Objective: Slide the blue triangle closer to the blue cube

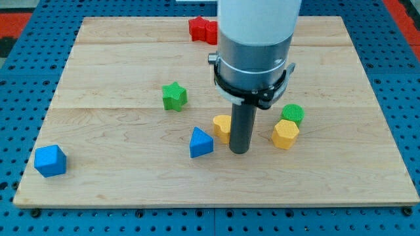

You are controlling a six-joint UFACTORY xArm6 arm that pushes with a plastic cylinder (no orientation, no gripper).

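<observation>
So your tip (240, 151) sits just right of the blue triangle (201, 143), not quite touching. Blue cube (50, 160) is well apart at the surface's (131, 190) bottom left. No hand on this rod, so nothing spread or pinching.

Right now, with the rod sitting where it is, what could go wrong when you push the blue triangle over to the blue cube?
1. My tip sits to the view's right of the blue triangle, right beside a yellow block that the rod partly hides; starting the push could drag that block along.
2. The triangle's slanted faces may make it pivot and slip off my tip.
3. The blue cube lies near the board's lower left corner; overshooting could knock it off.
</observation>
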